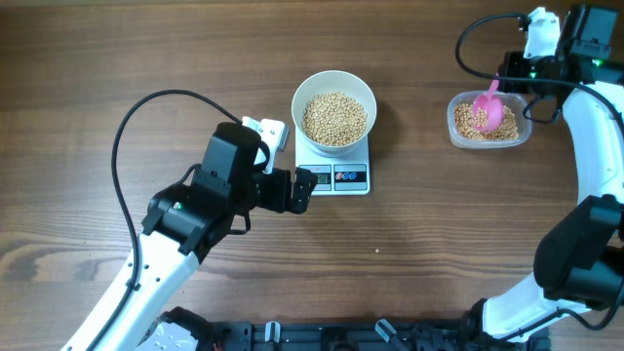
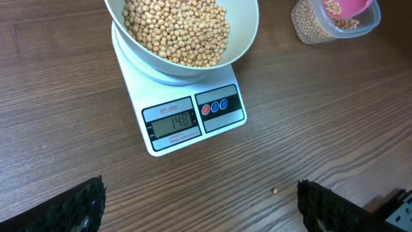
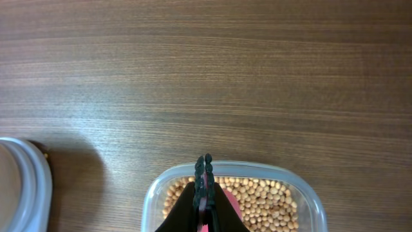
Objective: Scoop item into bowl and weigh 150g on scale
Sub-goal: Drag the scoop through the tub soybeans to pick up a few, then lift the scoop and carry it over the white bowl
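Note:
The white bowl (image 1: 298, 97) (image 2: 244, 45) stands on the scale (image 1: 336, 178) (image 2: 187, 119), heaped with tan beans (image 1: 334, 117) (image 2: 177, 29). The scale's display reads 148. My left gripper (image 1: 300, 190) (image 2: 199, 206) hovers high at the scale's front left, open, with only bare table between its fingers (image 2: 84, 206). At the far right, my right gripper (image 1: 509, 76) (image 3: 204, 169) is shut on the handle of a pink scoop (image 1: 487, 110) (image 3: 230, 207). The scoop's head rests in a clear tub (image 1: 454, 122) (image 3: 257, 169) of more beans (image 3: 273, 200).
One stray bean (image 2: 275, 191) (image 1: 377, 251) lies on the wood in front of the scale. A black cable (image 1: 122, 146) loops over the table behind the left arm. A white rounded object (image 3: 35, 187) shows at the left edge of the right wrist view.

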Robot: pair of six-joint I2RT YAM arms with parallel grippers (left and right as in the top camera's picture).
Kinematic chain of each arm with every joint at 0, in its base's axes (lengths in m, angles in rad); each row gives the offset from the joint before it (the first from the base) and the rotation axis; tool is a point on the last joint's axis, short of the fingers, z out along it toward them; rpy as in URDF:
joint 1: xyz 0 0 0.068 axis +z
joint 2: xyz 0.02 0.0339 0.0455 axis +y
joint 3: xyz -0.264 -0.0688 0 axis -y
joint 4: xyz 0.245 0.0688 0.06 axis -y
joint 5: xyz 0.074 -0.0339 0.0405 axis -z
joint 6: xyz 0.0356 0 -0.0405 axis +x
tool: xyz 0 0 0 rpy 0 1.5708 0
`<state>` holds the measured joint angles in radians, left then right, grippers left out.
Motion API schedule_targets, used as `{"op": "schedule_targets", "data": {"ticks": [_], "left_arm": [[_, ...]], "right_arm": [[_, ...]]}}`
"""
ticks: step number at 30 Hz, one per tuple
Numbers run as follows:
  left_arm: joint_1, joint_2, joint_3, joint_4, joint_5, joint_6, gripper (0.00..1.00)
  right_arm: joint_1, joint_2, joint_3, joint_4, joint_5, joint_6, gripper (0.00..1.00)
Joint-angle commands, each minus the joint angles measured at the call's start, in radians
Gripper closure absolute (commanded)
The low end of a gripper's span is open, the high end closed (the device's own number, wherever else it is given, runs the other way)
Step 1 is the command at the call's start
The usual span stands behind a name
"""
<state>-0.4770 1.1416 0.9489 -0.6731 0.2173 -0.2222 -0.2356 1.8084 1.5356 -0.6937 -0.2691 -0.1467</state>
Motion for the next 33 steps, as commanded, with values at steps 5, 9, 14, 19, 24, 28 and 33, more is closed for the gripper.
{"op": "schedule_targets", "data": {"ticks": [5, 9, 14, 19, 24, 28, 33], "left_arm": [[-0.005, 0.005, 0.000, 0.003, -0.002, 0.005, 0.00], [-0.005, 0.005, 0.000, 0.003, -0.002, 0.005, 0.00], [-0.005, 0.005, 0.000, 0.003, -0.002, 0.005, 0.00], [-0.005, 0.005, 0.000, 0.003, -0.002, 0.005, 0.00], [-0.005, 0.005, 0.000, 0.003, -0.002, 0.005, 0.00], [-0.005, 0.005, 0.000, 0.003, -0.002, 0.005, 0.00], [-0.005, 0.005, 0.000, 0.003, -0.002, 0.005, 0.00]], "right_arm": [[0.006, -0.025, -0.008, 0.004, -0.065, 0.103, 0.96], [0.006, -0.026, -0.008, 0.005, -0.117, 0.180, 0.96], [0.006, -0.036, -0.008, 0.000, -0.118, 0.228, 0.96], [0.006, -0.064, -0.008, 0.001, -0.113, 0.226, 0.96], [0.006, -0.083, -0.008, -0.002, -0.114, 0.227, 0.96], [0.006, -0.083, -0.008, -0.011, -0.114, 0.228, 0.96], [0.005, -0.083, -0.008, -0.010, -0.114, 0.258, 0.96]]}}
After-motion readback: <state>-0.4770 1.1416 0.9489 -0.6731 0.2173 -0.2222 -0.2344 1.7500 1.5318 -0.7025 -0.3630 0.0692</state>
